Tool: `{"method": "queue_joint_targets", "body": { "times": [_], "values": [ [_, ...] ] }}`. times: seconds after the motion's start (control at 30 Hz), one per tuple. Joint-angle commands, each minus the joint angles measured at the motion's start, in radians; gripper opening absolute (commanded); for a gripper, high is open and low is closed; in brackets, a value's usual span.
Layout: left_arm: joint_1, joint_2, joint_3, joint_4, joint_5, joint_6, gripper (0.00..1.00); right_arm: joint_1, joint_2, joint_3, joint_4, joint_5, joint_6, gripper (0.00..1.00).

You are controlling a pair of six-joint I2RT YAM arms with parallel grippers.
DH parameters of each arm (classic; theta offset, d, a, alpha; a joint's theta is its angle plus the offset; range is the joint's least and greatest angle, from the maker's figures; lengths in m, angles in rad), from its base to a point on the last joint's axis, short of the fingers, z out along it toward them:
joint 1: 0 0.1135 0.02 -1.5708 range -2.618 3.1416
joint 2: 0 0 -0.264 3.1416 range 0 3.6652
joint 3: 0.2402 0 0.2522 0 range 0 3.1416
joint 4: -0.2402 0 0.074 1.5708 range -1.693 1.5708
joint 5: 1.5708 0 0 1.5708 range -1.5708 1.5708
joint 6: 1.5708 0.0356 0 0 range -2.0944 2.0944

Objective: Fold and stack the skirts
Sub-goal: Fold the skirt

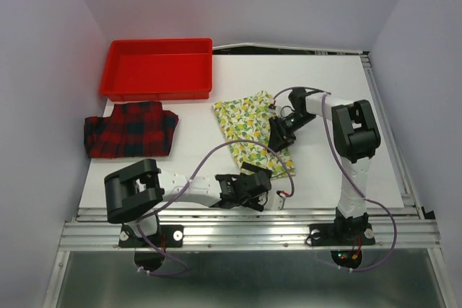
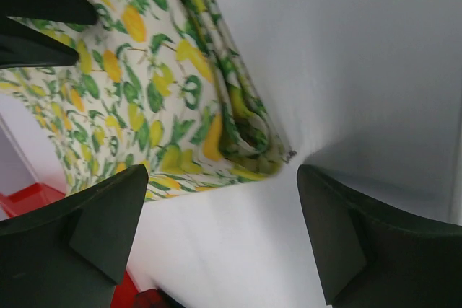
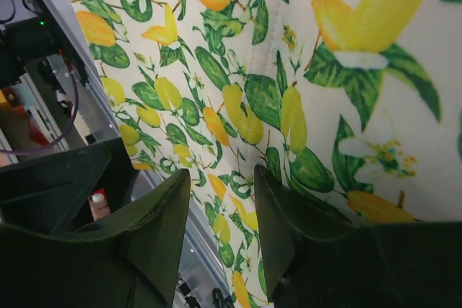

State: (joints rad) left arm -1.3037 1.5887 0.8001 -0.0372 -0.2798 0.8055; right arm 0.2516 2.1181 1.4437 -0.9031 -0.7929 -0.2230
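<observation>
The lemon skirt [image 1: 249, 129], white with yellow lemons and green leaves, lies flat in the middle of the table. The red-and-black plaid skirt [image 1: 130, 129] lies flat at the left. My left gripper [image 1: 254, 177] is open and empty, low at the lemon skirt's near corner. In the left wrist view its fingers [image 2: 101, 221] straddle bare table just short of the skirt's hem [image 2: 238, 156]. My right gripper [image 1: 276, 137] is over the lemon skirt's right edge. In the right wrist view it [image 3: 220, 178] is closing, close above the lemon cloth [image 3: 289, 70], with nothing held.
A red plastic tray [image 1: 159, 68] stands at the back left, just behind the plaid skirt. The white table [image 1: 339, 128] has a metal rail [image 1: 245, 214] along its near edge. Purple cables [image 1: 216, 151] loop over the lemon skirt.
</observation>
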Motion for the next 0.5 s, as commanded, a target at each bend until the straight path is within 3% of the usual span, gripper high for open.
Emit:
{"method": "queue_joint_targets", "body": {
  "times": [0.0, 0.37, 0.47],
  "values": [
    [-0.017, 0.083, -0.058, 0.212, -0.093, 0.066, 0.98, -0.005, 0.04, -0.046, 0.064, 0.044, -0.013, 0.47],
    [-0.025, 0.277, 0.03, 0.407, -0.144, 0.046, 0.98, -0.005, 0.057, -0.103, 0.096, 0.07, 0.007, 0.46],
    [-0.025, 0.304, 0.07, 0.399, -0.167, 0.029, 0.92, -0.005, 0.054, -0.106, 0.095, 0.072, 0.007, 0.46]
  ]
}}
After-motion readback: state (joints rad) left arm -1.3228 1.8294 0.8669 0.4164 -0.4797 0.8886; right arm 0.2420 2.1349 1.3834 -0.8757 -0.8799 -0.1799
